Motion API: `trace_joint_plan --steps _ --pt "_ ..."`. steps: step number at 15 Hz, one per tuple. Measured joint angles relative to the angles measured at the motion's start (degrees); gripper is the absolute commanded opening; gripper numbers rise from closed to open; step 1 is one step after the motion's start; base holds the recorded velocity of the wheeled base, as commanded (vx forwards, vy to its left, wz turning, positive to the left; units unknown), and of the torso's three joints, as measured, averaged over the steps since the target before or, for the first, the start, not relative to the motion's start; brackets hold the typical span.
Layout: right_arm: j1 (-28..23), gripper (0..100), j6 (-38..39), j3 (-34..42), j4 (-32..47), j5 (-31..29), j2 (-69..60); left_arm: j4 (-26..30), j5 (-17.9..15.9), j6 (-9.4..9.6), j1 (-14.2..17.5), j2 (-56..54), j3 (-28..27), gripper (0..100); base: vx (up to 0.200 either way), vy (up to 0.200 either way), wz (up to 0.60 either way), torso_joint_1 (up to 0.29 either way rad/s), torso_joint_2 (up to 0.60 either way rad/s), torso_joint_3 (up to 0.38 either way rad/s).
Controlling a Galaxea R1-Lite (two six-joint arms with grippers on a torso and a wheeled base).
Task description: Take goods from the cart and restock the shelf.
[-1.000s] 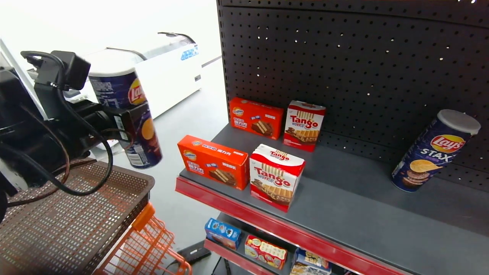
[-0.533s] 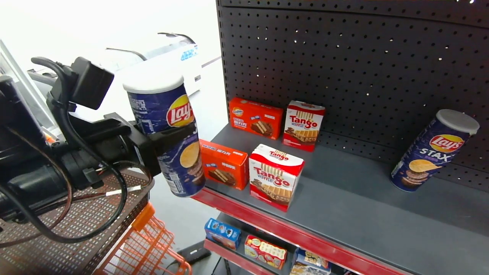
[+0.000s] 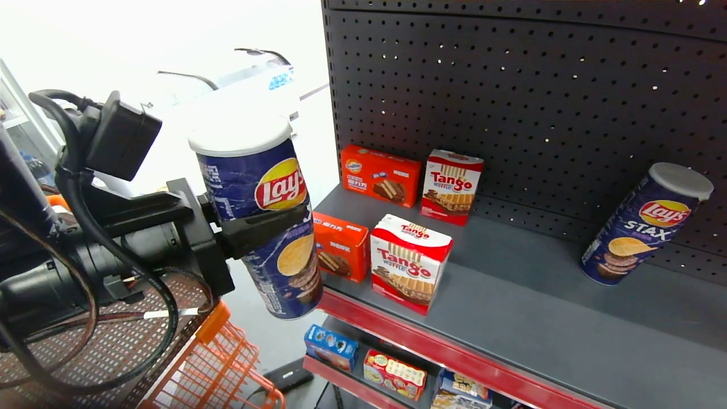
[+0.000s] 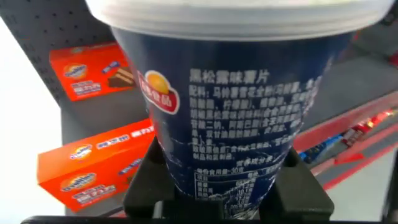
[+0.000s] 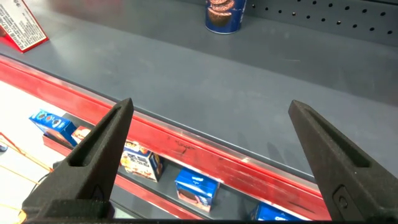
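My left gripper (image 3: 250, 224) is shut on a blue chip can (image 3: 261, 210) with a white lid, held upright in the air just left of the shelf's red front edge (image 3: 431, 346). In the left wrist view the same chip can (image 4: 236, 118) stands between the black fingers (image 4: 146, 186). A second blue chip can (image 3: 647, 224) stands in front of the pegboard at the shelf's right. My right gripper (image 5: 217, 162) is open in front of the shelf, nothing between its fingers.
On the shelf stand two orange boxes (image 3: 380, 175) (image 3: 341, 245) and two red-and-white waffle boxes (image 3: 452, 186) (image 3: 410, 262). The orange cart (image 3: 210, 369) with a brown mesh tray (image 3: 108, 352) sits at lower left. Lower shelves hold small packs (image 3: 332, 346). The shelf's middle and right front are bare.
My left arm has carried the chip can rightward, from over the cart to the shelf's left front corner, where it now hides part of the near orange box.
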Motion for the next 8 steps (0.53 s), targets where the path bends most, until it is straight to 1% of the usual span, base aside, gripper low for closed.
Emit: trace_joint_plan --steps 1,4,5,7,8 --pt "0.05 100 0.0 0.0 0.0 0.0 0.0 -0.13 -0.95 0.05 -0.3 -0.61 0.88 0 0.0 0.0 0.0 0.0 0.0 0.0" --pt "-0.01 100 -0.06 0.0 0.0 0.1 0.0 -0.33 -5.25 0.05 -0.55 -3.97 5.49 0 0.0 0.0 0.0 0.0 0.0 0.0" --pt "-0.01 100 -0.06 0.0 0.0 0.1 0.0 -0.35 -5.72 0.02 -0.68 -5.27 6.56 0 0.0 0.0 0.0 0.0 0.0 0.0" --pt "-0.01 100 -0.06 0.0 0.0 0.1 0.0 -0.24 -6.92 0.0 -0.9 -6.68 7.02 0 0.0 0.0 0.0 0.0 0.0 0.0" --pt "-0.01 100 -0.11 0.0 0.0 0.13 0.0 0.05 -8.75 -0.02 -1.01 -7.11 6.47 0 0.0 0.0 0.0 0.0 0.0 0.0"
